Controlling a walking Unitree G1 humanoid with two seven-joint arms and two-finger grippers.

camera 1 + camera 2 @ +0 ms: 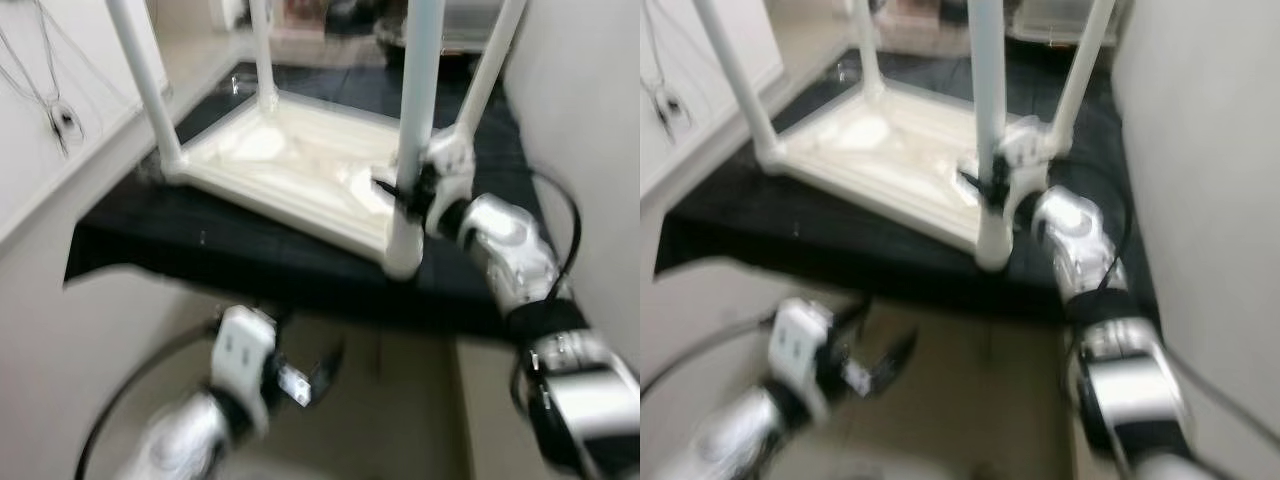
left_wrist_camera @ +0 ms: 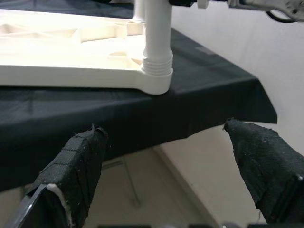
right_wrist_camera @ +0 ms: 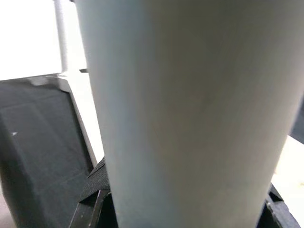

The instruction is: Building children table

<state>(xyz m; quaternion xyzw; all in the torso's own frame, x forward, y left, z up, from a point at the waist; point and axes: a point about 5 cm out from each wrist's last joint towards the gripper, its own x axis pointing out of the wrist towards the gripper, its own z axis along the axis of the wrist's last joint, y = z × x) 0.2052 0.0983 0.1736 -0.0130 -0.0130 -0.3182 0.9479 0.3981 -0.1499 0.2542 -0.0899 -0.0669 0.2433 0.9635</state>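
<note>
A black cloth (image 1: 250, 255) covers a raised surface across the middle of the head view, running from the left edge toward the right wall. On it, in the upper centre, lies the white children's table (image 1: 290, 165) upside down, its four legs pointing up out of the frame. The nearest leg (image 1: 415, 120) stands at the right-centre corner. The right gripper (image 1: 410, 195) is pinching this leg low down, just above its socket; in the right wrist view the leg (image 3: 185, 114) sits between the black pads. At the lower left, below the cloth's edge, the left gripper (image 2: 166, 161) hangs spread wide, holding nothing.
</note>
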